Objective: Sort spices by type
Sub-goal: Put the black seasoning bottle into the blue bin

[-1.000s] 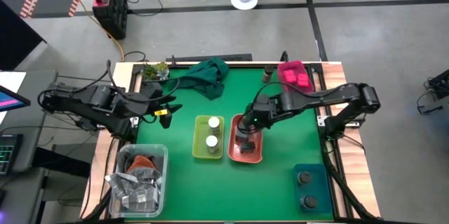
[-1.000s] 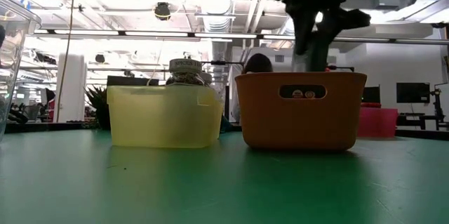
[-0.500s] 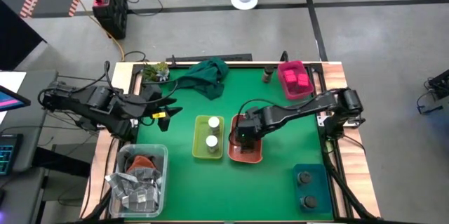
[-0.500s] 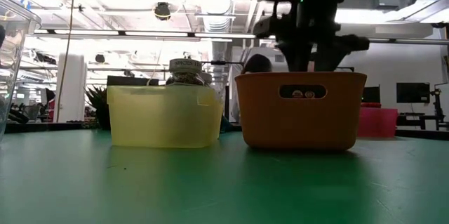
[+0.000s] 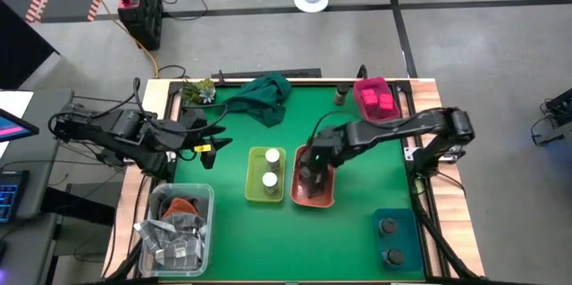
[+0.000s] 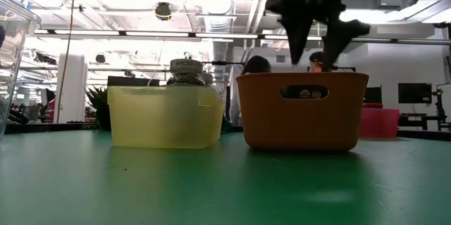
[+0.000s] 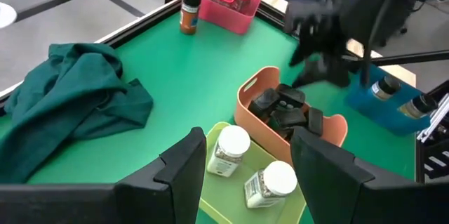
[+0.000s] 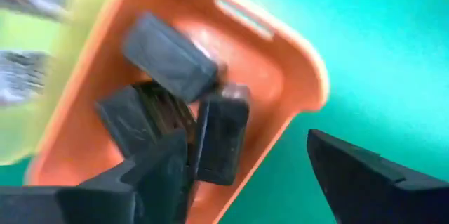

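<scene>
My right gripper [image 5: 309, 165] [image 6: 315, 41] [image 8: 245, 182] hangs open just above the orange bin [image 5: 315, 201] [image 6: 303, 116], fingers pointing down, nothing between them. Several dark grey packs [image 8: 168, 55] [image 7: 286, 108] lie jumbled on the bin's floor. Two white-topped jars [image 5: 269, 167] [image 7: 230, 150] lie in the yellow bin [image 5: 253, 187]. Pink packs [image 5: 379, 97] sit in the pink bin at the far right, with a brown jar [image 5: 340, 96] standing beside it. Two dark round jars [image 5: 391, 240] stand on the blue tray. My left gripper [image 5: 214, 142] [image 7: 256, 175] waits open at the table's left.
A dark green cloth [image 5: 268, 97] lies bunched at the far edge, beside a small plant [image 5: 198, 89]. A clear bin [image 5: 179, 227] with silvery packets stands at the near left corner. Bare green table [image 5: 357, 196] spreads between the orange bin and the blue tray.
My right gripper has sunk toward the orange bin and opened over it, letting go of a dark grey pack, which now lies in the bin with the others.
</scene>
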Controlling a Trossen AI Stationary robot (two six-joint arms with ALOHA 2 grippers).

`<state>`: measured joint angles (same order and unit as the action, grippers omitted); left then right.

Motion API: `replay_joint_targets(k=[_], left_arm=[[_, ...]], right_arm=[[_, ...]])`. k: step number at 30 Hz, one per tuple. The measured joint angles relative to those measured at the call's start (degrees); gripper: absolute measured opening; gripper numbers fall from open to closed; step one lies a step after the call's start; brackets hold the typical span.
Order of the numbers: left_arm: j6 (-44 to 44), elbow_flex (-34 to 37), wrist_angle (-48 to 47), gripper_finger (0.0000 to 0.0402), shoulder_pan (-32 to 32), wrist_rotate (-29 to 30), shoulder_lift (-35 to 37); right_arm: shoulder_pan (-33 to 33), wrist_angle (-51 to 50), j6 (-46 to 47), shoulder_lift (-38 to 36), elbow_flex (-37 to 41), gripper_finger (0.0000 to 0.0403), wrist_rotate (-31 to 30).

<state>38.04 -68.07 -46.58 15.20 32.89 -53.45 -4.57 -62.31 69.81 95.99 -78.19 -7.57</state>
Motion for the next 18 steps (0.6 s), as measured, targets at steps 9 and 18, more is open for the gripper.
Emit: replay_joint_targets(k=[9, 18], left_arm=[[-0.1, 0.0, -0.3, 0.0196, 0.0, 0.8, 0.0], [0.7, 0.0, -0.4, 0.0196, -0.4, 1.9, 0.0]], right_arm=[[15.0, -1.2, -18.9, -8.3, -0.1, 0.0329, -8.7], [32.6, 1.5, -42.0, -7.9, -0.1, 0.0352, -0.6]])
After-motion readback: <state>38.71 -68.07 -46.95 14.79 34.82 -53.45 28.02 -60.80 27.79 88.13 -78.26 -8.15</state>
